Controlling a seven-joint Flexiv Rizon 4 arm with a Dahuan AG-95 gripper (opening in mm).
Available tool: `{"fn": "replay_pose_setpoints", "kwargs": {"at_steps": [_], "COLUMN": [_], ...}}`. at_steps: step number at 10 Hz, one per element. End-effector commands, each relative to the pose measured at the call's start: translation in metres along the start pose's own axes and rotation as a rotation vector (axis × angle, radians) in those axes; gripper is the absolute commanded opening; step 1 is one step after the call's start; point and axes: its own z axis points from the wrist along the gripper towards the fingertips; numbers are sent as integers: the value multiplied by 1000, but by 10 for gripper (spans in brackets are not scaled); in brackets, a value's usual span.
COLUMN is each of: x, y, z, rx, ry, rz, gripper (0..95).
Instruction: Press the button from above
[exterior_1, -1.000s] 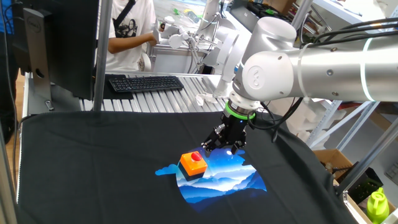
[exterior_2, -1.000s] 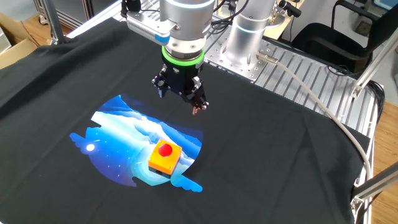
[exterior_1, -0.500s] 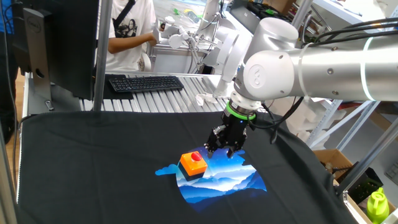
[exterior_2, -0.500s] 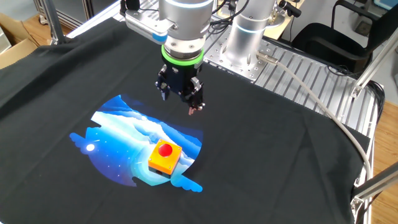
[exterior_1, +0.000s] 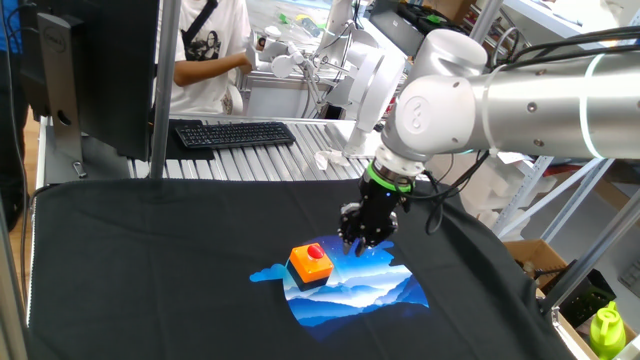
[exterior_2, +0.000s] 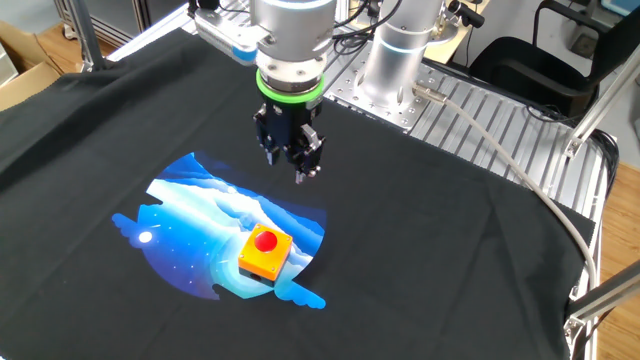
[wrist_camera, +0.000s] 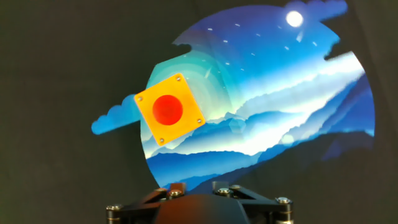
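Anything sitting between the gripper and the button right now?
Nothing: both fixed views show only bare cloth, black and blue print, between the gripper and the button. The hand view agrees.

Gripper (exterior_2: 304, 172) downward, arm above the table.

Black two-finger gripper (wrist_camera: 194, 198): fingertips outside hand view, only base visible at bottom edge; fingers partly open in both fixed views. Person in white printed T-shirt (exterior_1: 208, 55): head cropped by top edge. Lime-green bottle (exterior_1: 607, 330): cropped at bottom-right corner.
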Motion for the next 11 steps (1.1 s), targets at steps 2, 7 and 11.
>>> {"fn": "replay_pose_setpoints", "kwargs": {"at_steps": [2, 7, 11], "x": [0, 0, 0], "y": [0, 0, 0], "z": [0, 0, 0], "rx": [4, 2, 5], "ry": [0, -4, -5], "rz": [3, 6, 12], "gripper": [0, 0, 190]}}
